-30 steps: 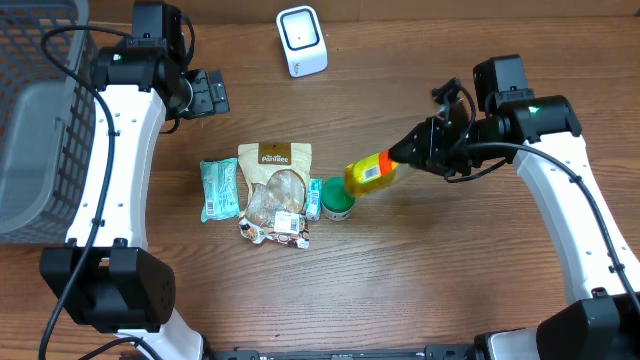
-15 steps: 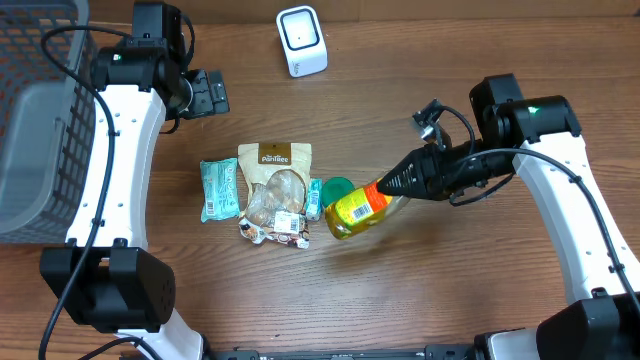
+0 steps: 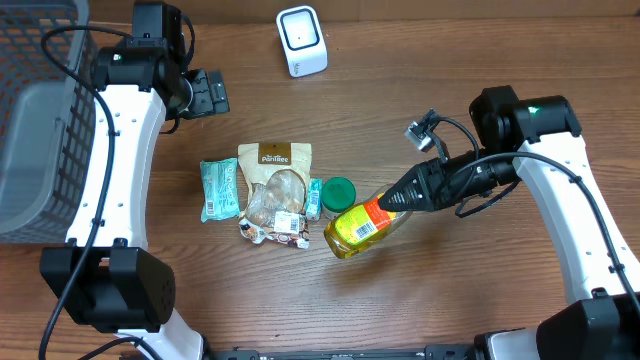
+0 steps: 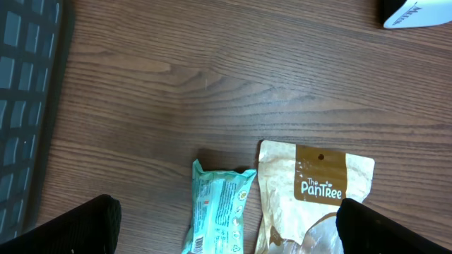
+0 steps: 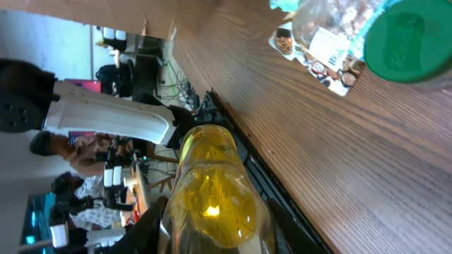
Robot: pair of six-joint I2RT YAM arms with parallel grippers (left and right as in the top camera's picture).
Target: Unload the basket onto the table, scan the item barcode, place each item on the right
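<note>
- Just right of the snack pouch, the yellow bottle was held tilted, its cap end clenched in the right gripper.
- Up-left of that pouch, the left gripper stood spread wide, empty.

One bottle, one scanner, one basket, one pouch, one jar, two teal packets.

Fine-grained, satin-finished wood forms the table. The bottle is clear glossy plastic with a shiny printed label; the Pantree pouch, matt brown paper with a clear film window; the teal packet, crinkled glossy film; the green lid, smooth plastic; the barcode scanner, glossy white plastic; the basket, matt grey mesh.
</note>
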